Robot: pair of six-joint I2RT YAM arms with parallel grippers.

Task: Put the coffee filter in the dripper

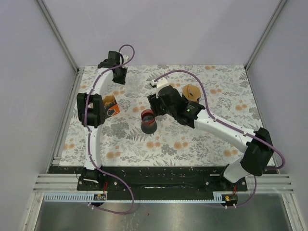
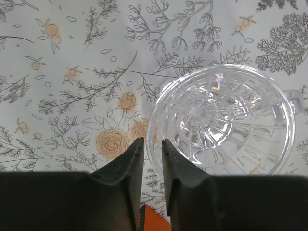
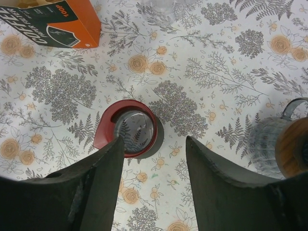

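The clear glass dripper (image 2: 221,120) stands on the flowered cloth at the back left; it shows just right of the left gripper in the top view. My left gripper (image 2: 150,140) (image 1: 119,79) has its fingers nearly together, astride the dripper's near rim. No loose coffee filter shows. An orange filter box (image 1: 111,105) lies just in front of the left gripper and also shows in the right wrist view (image 3: 57,21). My right gripper (image 3: 154,138) (image 1: 153,109) is open and empty, hovering over the middle of the table.
A red-rimmed round cup (image 1: 148,122) (image 3: 113,118) stands under the right gripper's left finger. A glass jar with a wooden lid (image 1: 192,91) (image 3: 284,144) stands to the right of the right wrist. Grey walls close in the table on three sides.
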